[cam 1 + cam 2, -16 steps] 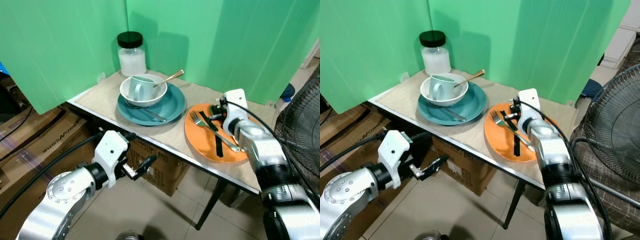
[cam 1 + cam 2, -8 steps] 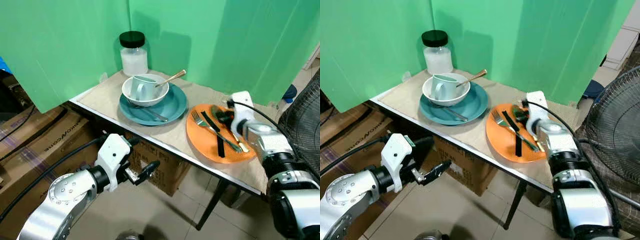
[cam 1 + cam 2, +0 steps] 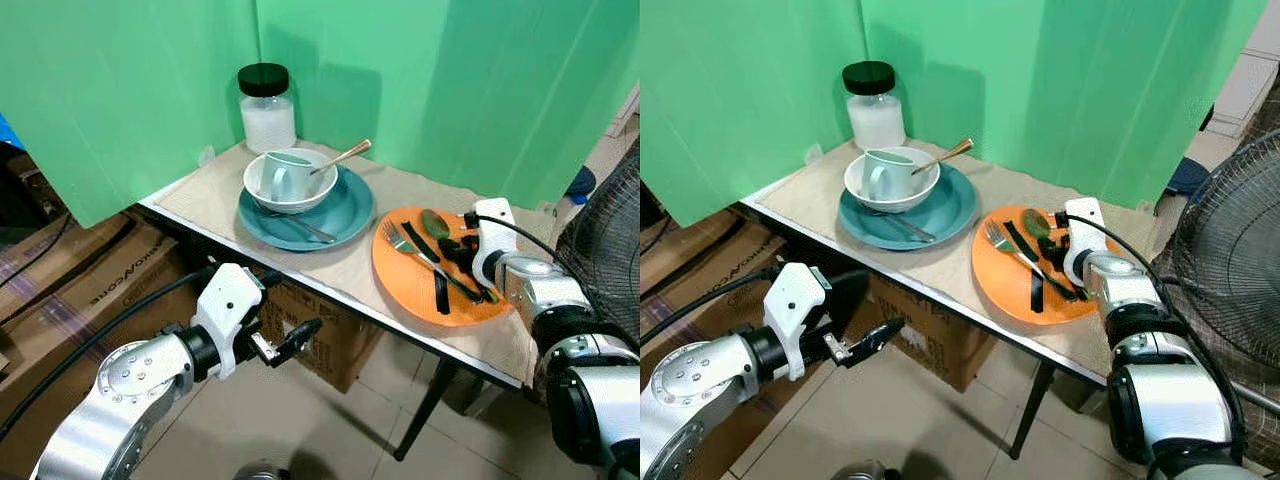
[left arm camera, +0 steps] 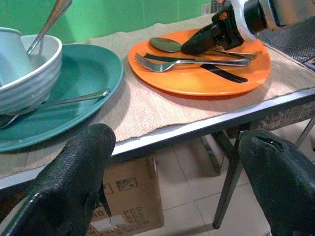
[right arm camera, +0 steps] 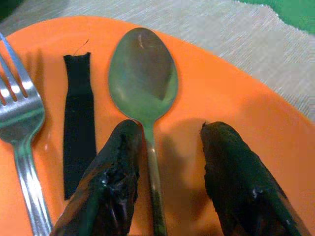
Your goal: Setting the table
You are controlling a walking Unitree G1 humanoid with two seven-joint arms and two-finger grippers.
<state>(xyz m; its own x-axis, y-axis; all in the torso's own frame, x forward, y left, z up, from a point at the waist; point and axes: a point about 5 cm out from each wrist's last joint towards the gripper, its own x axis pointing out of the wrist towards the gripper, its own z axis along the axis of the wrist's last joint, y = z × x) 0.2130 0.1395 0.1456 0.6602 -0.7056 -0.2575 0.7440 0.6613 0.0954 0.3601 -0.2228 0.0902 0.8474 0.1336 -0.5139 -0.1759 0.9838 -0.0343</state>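
An orange plate point(image 3: 408, 292) lies on the table's right part and carries a silver fork point(image 3: 400, 240), a black strip point(image 5: 78, 123) and a spoon point(image 5: 142, 83). My right gripper point(image 3: 463, 250) rests low over the plate's right side, open. Its fingers point(image 5: 113, 187) stand on either side of the spoon's handle, and the bowl lies just beyond the tips. A teal plate point(image 3: 352, 205) at the middle holds a white bowl point(image 3: 300, 196) with a pale mug point(image 3: 280, 176) and a golden spoon point(image 3: 346, 154). My left gripper point(image 3: 287, 344) hangs open in front of the table's front edge.
A lidded glass jar point(image 3: 265, 105) stands at the back corner against the green screen point(image 3: 130, 90). Cardboard boxes point(image 3: 80, 280) sit under and left of the table. A fan's wire cage point(image 3: 605, 230) stands close on the right. Another utensil point(image 3: 300, 228) lies on the teal plate.
My right gripper has slid back toward the orange plate's right side, uncovering the spoon's bowl. The left arm has barely moved. The camera shifted slightly.
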